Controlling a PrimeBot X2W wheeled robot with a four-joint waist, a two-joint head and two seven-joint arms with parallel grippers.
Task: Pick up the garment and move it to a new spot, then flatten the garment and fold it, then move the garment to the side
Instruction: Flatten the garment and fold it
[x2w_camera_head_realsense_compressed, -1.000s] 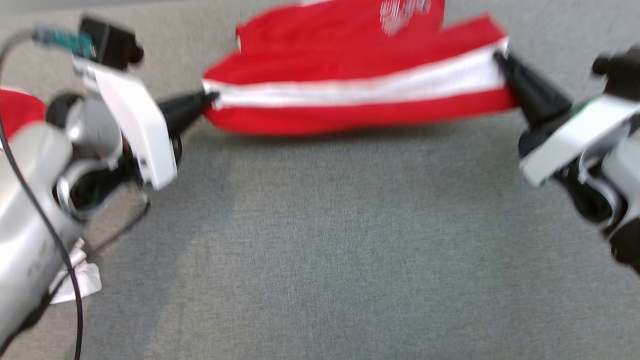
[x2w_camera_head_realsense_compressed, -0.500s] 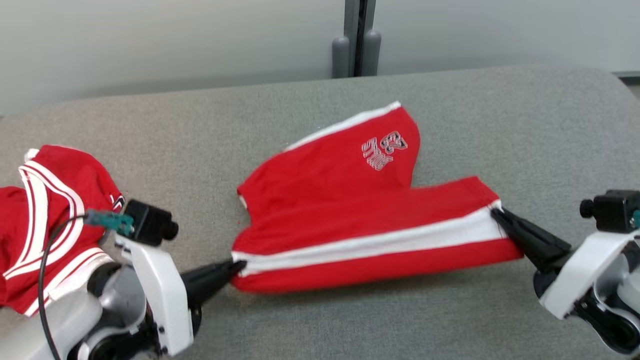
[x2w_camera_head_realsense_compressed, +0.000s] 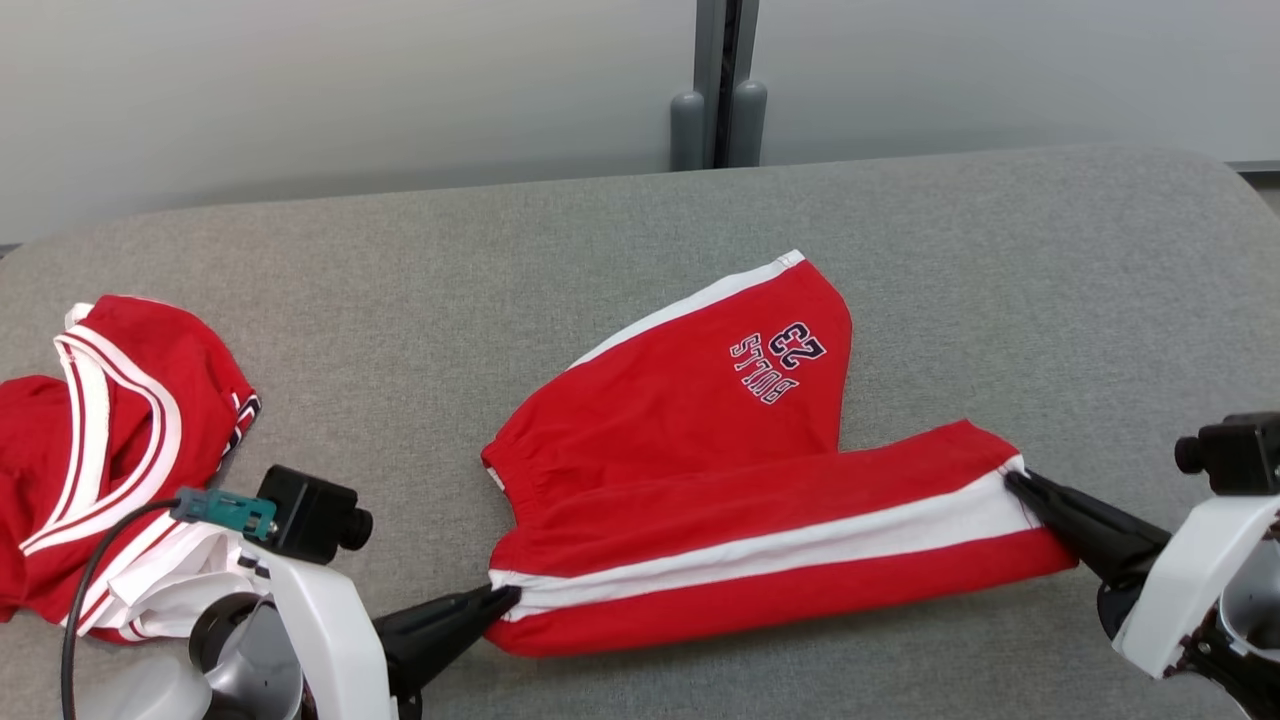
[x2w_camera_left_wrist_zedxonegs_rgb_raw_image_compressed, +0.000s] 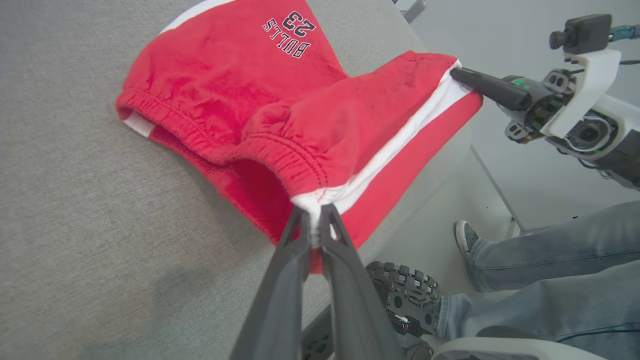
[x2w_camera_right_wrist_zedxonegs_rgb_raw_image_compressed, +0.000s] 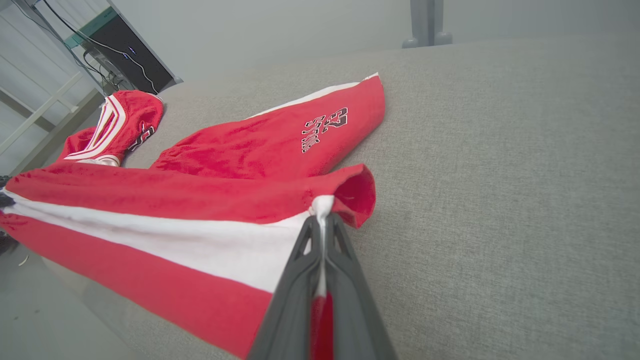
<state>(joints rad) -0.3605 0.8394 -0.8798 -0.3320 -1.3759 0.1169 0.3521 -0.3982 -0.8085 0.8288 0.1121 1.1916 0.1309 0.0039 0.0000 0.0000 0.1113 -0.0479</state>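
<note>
**Asker:** Where is the garment, and what have you got hold of?

**Me:** The red shorts (x2w_camera_head_realsense_compressed: 700, 440) are stretched between my two grippers. My left gripper (x2w_camera_head_realsense_compressed: 505, 597) is pinched tight on the elastic waistband, where the white side stripe ends. My right gripper (x2w_camera_head_realsense_compressed: 1015, 480) is clamped on the hem of the same leg, also on that stripe. That leg seems raised a little off the grey tabletop (x2w_camera_head_realsense_compressed: 1000, 250). The other leg lies flat beyond my fingertips.

**Asker:** How will it handle?

**Me:** It looks like soft, light, fleecy cloth. It sags and bunches wherever I am not pulling, so I judge it needs a hold at both ends to stay flat. The waistband and hem seams are the thickest spots and the least likely to slip out of a pinch.

**Asker:** Any writing?

**Me:** Yes, lettering (x2w_camera_head_realsense_compressed: 775, 362) on the far leg, ahead of both grippers. It reads BULLS 23 in dark, white-edged letters, upside down from my head. A crumpled red jersey (x2w_camera_head_realsense_compressed: 120, 420) with white trim lies out past my left gripper.
</note>
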